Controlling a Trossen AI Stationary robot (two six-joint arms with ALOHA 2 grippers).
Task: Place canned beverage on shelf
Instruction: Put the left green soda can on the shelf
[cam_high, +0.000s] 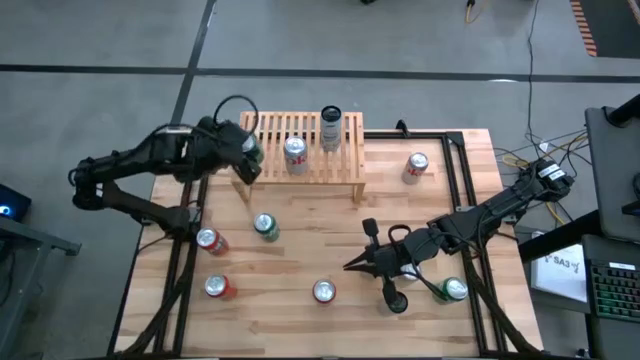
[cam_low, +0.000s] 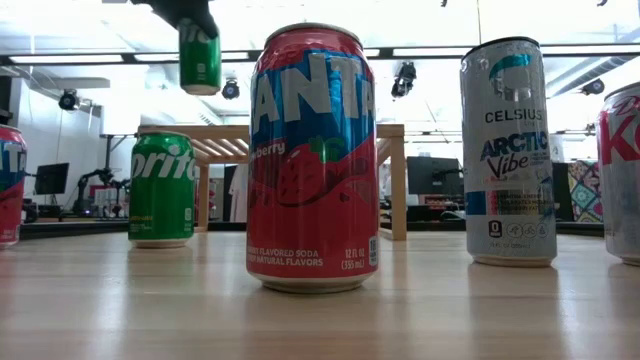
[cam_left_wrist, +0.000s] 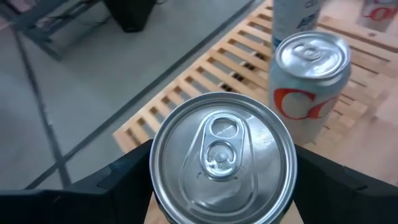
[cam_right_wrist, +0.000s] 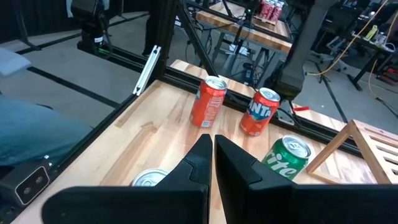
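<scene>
green can (cam_low: 200, 55) gripped by left claw (cam_high: 248, 152) above shelf (cam_high: 345, 165) left edge, beside coke can (cam_left_wrist: 308, 87); right claw (cam_high: 352, 265) closed, idle mid-table.

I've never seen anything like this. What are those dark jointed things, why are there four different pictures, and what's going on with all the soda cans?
The dark jointed things are two robot arms working at a wooden table, each ending in a two-finger gripper. One picture looks straight down from above, one sits at tabletop height, and two come from cameras on the arms' wrists.

The left gripper holds a green can in the air at the end of the shelf, a low slatted wooden rack. In its wrist picture you look down on that can's silver lid. Two cans already stand on the shelf: a silver and red can and a tall pale can.

The right gripper waits over the table, shut and empty. More cans stand loose on the table, such as the red Fanta can.
</scene>
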